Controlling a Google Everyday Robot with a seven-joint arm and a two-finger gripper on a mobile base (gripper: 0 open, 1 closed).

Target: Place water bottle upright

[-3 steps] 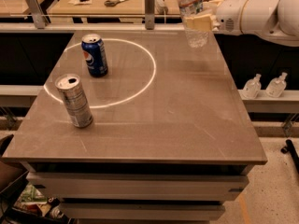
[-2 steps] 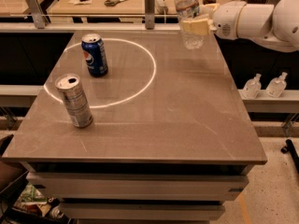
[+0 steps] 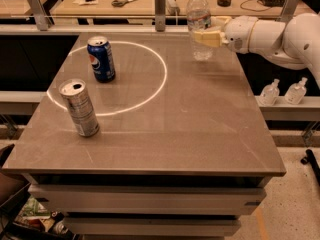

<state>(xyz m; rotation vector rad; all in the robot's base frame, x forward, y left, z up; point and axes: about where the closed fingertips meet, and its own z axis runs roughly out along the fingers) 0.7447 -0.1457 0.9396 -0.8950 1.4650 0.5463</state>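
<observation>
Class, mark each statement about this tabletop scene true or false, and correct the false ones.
1. The hand is closed on the water bottle at the far right corner of the table. True.
2. The water bottle lies on its side. False: it is upright.
3. The blue can stands inside the white ring. True.
4. The silver can lies tipped over. False: it stands on its base.

The camera is looking down across the table (image 3: pixel 200 134) from its near edge, the gripper (image 3: pixel 202 38) clasping the water bottle (image 3: pixel 198 9) far right.
</observation>
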